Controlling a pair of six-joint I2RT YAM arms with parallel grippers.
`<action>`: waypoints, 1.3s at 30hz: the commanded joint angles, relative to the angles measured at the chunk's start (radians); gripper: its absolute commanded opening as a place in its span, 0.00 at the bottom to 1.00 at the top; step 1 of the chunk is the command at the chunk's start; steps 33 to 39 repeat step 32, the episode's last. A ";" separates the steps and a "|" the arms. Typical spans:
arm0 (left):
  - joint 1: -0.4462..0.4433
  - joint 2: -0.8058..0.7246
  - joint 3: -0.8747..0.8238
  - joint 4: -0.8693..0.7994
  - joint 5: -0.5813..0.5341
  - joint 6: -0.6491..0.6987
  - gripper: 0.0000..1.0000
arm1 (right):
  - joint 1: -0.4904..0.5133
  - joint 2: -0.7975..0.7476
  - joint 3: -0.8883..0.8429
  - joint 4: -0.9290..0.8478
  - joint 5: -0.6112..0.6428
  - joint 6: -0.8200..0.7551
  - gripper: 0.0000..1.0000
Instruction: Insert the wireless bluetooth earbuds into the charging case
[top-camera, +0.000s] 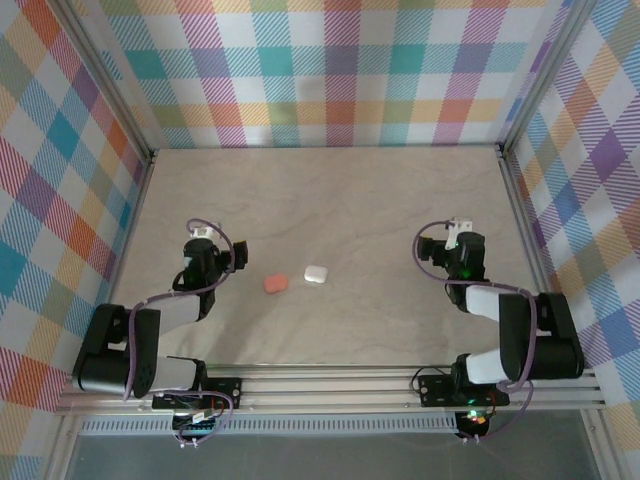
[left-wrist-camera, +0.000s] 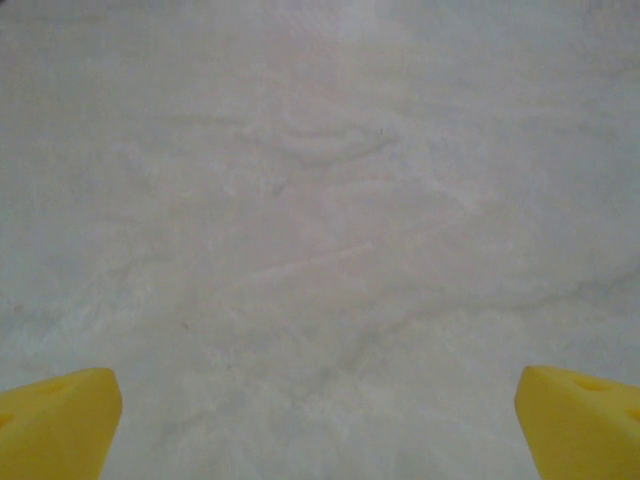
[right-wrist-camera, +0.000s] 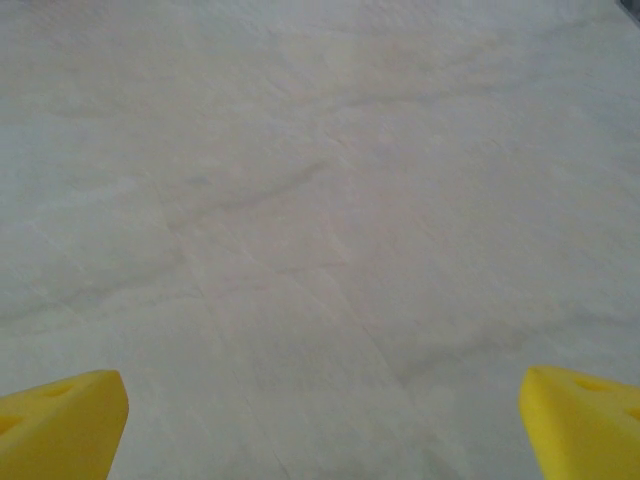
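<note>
Earbuds: too small for us to pick out from above. We cannot tell whether any lie loose or sit inside a case.

Salmon-pink case (top-camera: 275, 284) and white case (top-camera: 316, 273) lie side by side, not touching, around mid-bench and somewhat toward the near edge. Lids look shut, though we are unsure at this size.

Left hand (top-camera: 203, 233) is near the pink case on its left, fingers apart, nothing held. Right hand (top-camera: 461, 230) is well apart toward the right edge of the bench (top-camera: 330, 190), likewise spread and empty. Between the yellow fingertips (left-wrist-camera: 58, 420) lies bare surface.

Risks, as we judge them:
- a smooth pebble case skidding under a one-sided push
- a tiny bud squirting from the fingertips
- a bud seated in the wrong-coloured case
</note>
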 joint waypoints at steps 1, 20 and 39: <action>0.015 0.069 0.013 0.161 0.020 0.029 1.00 | -0.004 0.077 0.001 0.216 -0.063 -0.012 1.00; 0.043 0.196 0.078 0.145 0.059 0.012 1.00 | -0.012 0.113 0.037 0.173 -0.063 0.000 1.00; 0.043 0.196 0.078 0.145 0.058 0.012 1.00 | -0.014 0.114 0.037 0.174 -0.067 0.000 1.00</action>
